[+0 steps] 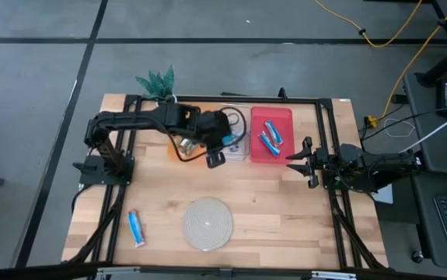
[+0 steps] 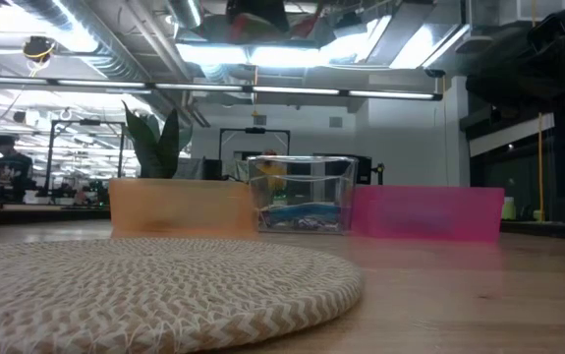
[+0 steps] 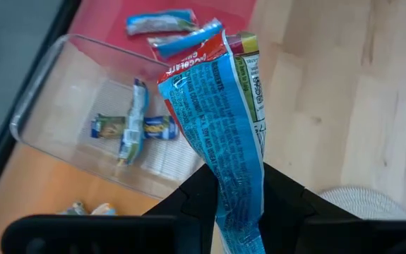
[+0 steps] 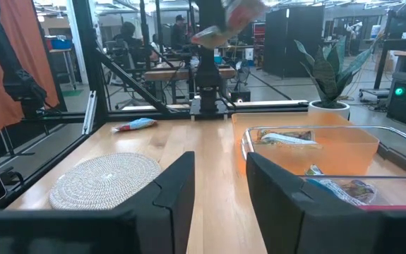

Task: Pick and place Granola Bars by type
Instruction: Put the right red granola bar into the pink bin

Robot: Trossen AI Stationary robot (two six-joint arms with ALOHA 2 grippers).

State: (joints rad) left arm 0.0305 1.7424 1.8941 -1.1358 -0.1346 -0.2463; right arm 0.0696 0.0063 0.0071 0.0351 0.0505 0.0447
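My left gripper (image 3: 236, 176) is up over the clear bin (image 3: 61, 134) and is shut on a bright blue granola bar (image 3: 217, 106). In the high view this gripper (image 1: 225, 142) sits between the orange bin (image 1: 178, 145) and the red bin (image 1: 285, 117). One green, tan and blue bar and a silvery-blue one (image 3: 130, 127) lie crossed on the clear bin's floor. Blue bars (image 1: 270, 136) lie in the red bin. One more blue bar (image 1: 136, 227) lies flat on the table near its left front corner. My right gripper (image 1: 293, 159) is open and waits at the table's right side. My left gripper pinches the blue bar between its two fingers (image 3: 195, 194) near one end of the wrapper (image 3: 239, 194). It comes from above, and the bar runs along the fingers and sticks out well past their tips. The bar is lifted clear over the clear bin's edge.
A round woven mat (image 1: 207, 223) lies at the table's near middle. A potted plant (image 1: 158, 81) stands behind the orange bin at the far edge. Bare wood shows between the mat and the bins (image 1: 246, 183). Dark frame rails run along both table sides.
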